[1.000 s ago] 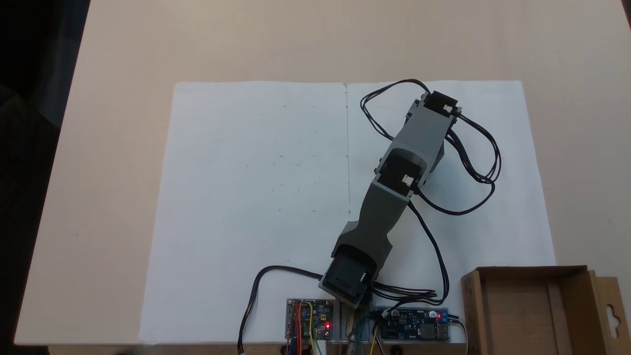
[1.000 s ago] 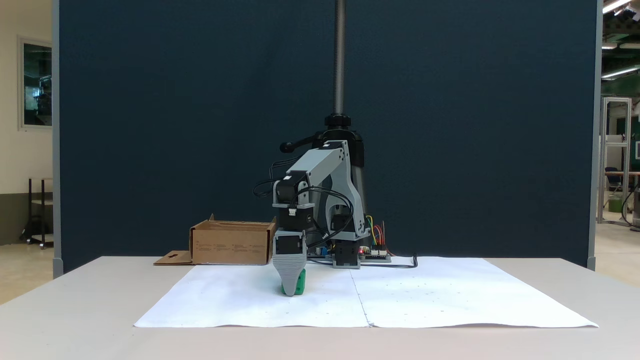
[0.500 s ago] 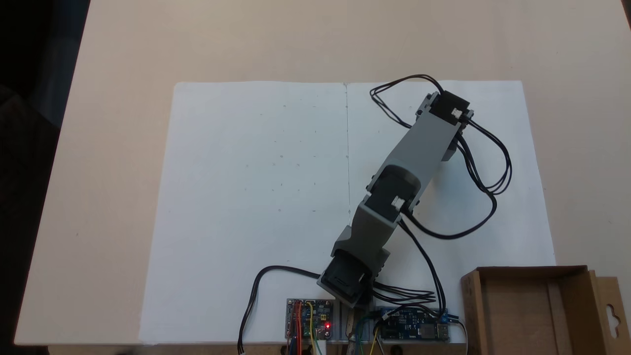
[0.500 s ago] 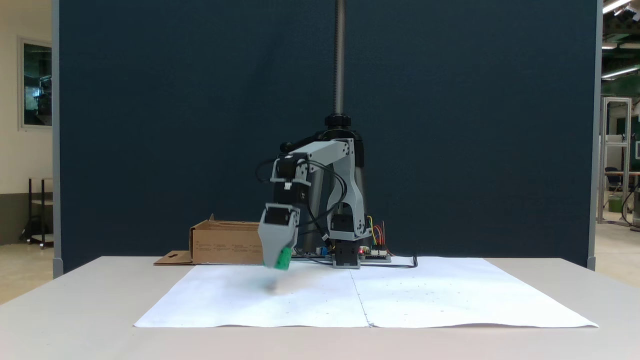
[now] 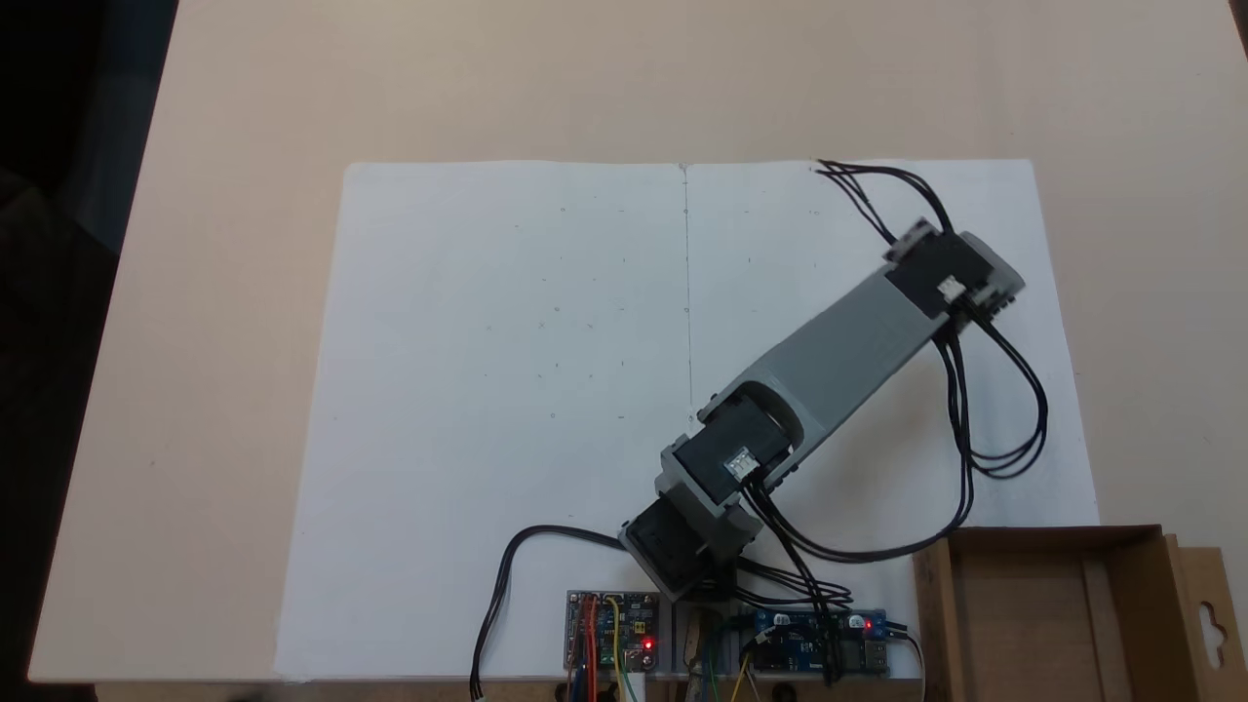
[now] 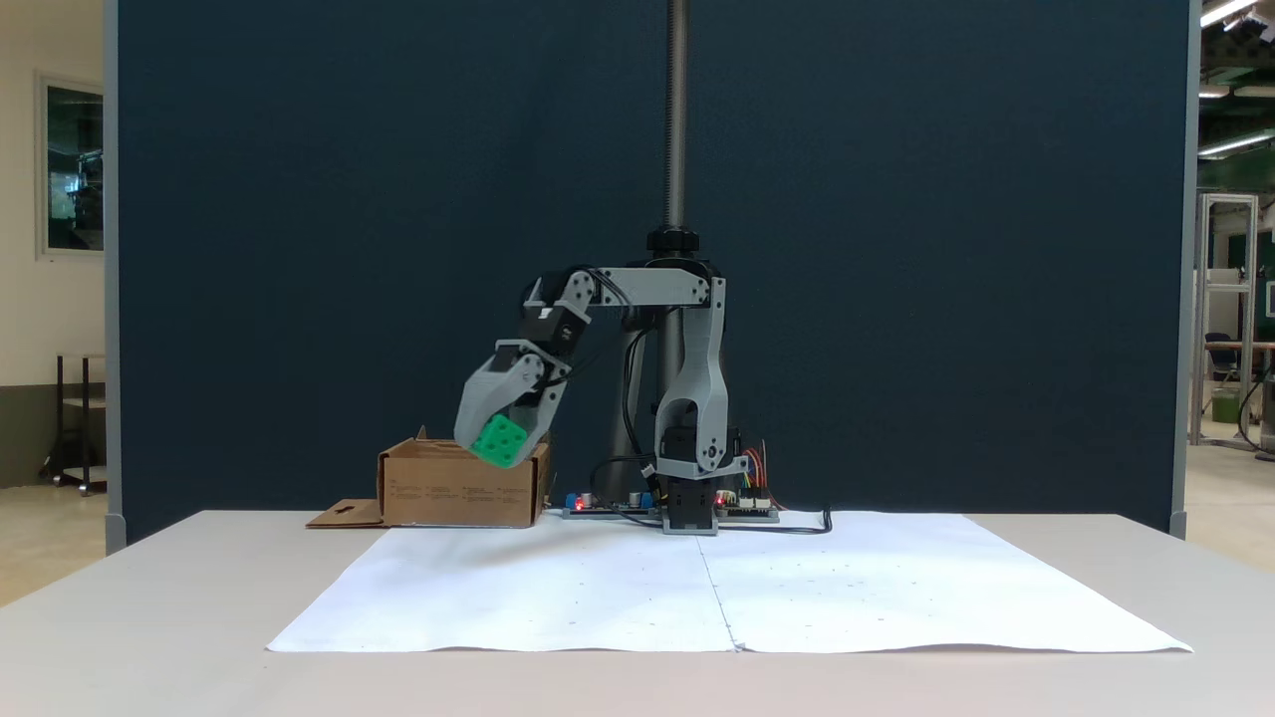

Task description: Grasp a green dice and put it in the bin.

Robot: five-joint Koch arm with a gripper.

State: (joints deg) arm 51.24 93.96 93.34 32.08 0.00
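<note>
A: Step? Where is the small bright green plastic dice (image 6: 499, 440)?

B: Transport. The grey gripper (image 6: 495, 445) has its fingers clamped on it, aloft, in line with the near top edge of the low brown cardboard bin (image 6: 458, 485).

A: Next?

B: Likely carry over the tan interior (image 5: 1033, 624), then release.

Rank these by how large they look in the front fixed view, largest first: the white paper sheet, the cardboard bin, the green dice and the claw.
1. White paper sheet, by far.
2. Bin.
3. Claw, though it may be nearer the camera than the bin.
4. Green dice, held in the claw.
</note>
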